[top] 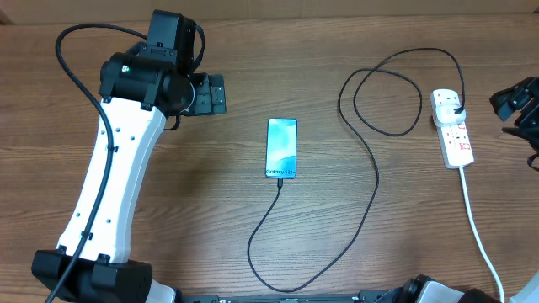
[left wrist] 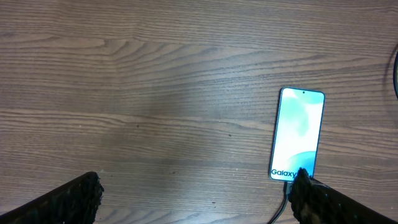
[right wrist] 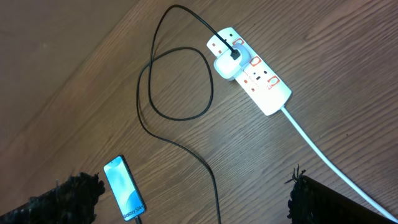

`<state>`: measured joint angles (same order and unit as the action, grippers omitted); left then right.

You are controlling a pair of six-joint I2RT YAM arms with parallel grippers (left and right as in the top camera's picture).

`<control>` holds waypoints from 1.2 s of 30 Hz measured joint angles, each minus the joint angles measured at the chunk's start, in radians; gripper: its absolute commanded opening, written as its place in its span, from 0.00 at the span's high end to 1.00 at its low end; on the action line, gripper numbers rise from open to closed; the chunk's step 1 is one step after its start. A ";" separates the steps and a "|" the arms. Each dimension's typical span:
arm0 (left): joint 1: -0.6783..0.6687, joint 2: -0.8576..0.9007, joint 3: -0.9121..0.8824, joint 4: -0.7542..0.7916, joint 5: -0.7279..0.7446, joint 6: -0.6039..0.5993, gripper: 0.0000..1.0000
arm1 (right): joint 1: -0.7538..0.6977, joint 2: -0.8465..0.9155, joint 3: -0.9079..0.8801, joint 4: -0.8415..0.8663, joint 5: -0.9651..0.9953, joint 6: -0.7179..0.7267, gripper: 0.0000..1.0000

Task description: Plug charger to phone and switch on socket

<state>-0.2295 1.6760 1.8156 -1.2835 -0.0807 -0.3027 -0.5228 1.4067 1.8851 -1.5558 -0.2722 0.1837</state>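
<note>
On the wooden worktop [top: 210, 185], the left tool [top: 217, 94] hovers left of centre and the right tool [top: 512, 114] at the right edge, both with jaws spread wide and empty. The white socket [top: 452, 126] lies at the right, long axis running far to near, its thick cord leaving the near end and the charger's [top: 370, 168] plug seated in the middle outlet. The cable loops once, then sweeps down and round to the phone [top: 282, 148] at the centre, which lies screen-up and lengthwise far to near, and meets its near short end.
</note>
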 measured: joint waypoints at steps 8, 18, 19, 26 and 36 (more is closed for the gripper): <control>0.000 0.000 0.000 0.000 0.000 0.000 0.00 | 0.000 0.000 0.000 0.000 0.000 -0.001 0.00; 0.000 0.000 0.000 0.025 -0.007 0.000 0.00 | 0.000 0.000 0.000 0.000 0.000 -0.001 0.00; 0.000 0.000 0.000 0.043 -0.008 0.000 0.00 | 0.000 0.000 0.000 0.000 0.000 0.000 0.00; 0.000 -0.006 0.000 0.148 -0.011 0.000 0.00 | 0.000 0.000 0.000 0.000 0.000 0.000 0.00; 0.000 -0.218 -0.222 0.439 -0.014 0.018 0.00 | 0.000 0.000 0.000 0.000 0.000 0.000 0.00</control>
<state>-0.2295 1.4582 1.5936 -0.8448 -0.0948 -0.2852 -0.5232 1.4067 1.8851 -1.5555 -0.2726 0.1833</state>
